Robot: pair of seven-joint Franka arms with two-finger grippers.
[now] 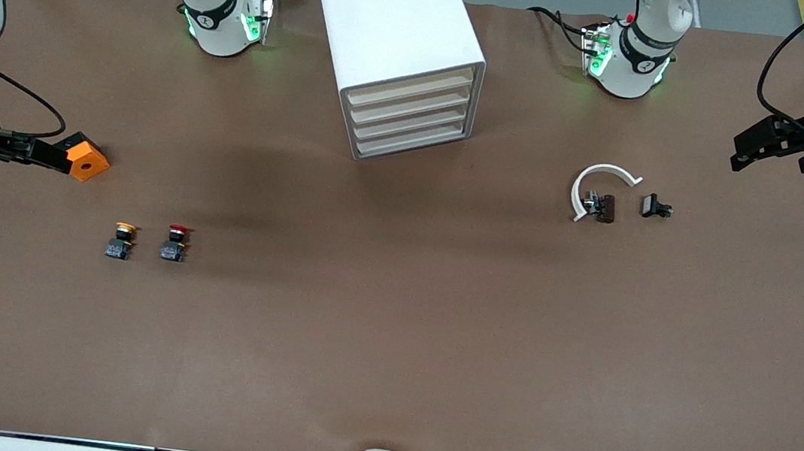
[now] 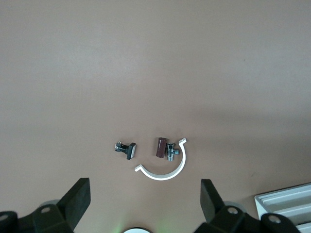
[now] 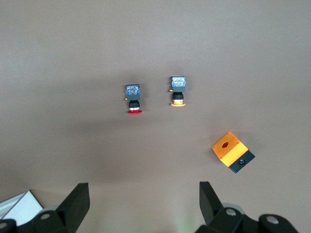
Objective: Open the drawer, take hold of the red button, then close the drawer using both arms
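At the right arm's end of the table the right gripper [image 1: 50, 154] hangs in the air over the orange cube [image 1: 88, 159], its fingers [image 3: 75, 201] spread wide apart with nothing between them. Nearer to the front camera than the cube lie two small push buttons side by side — the yellow-capped button [image 1: 121, 240] toward the right arm's end, and the button [image 1: 175, 243] with the red cap just beside it, lying on the bare brown table [image 1: 390, 330], well apart from the cabinet. The white cabinet [image 1: 396, 47] stands at mid-table between the two arm bases, turned at a slant, with all four cream fronts flush; the drawer [image 1: 410, 85] at the top is shut. Toward the left arm's end lies a white curved clip [image 1: 598, 183] with a small brown and metal part [image 1: 601, 206] touching its inside, and a small black part [image 1: 655, 207] just beside them. The left gripper [image 1: 774, 147] hovers high over the table top at the left arm's end — its fingers [image 2: 77, 200] also wide apart and empty.
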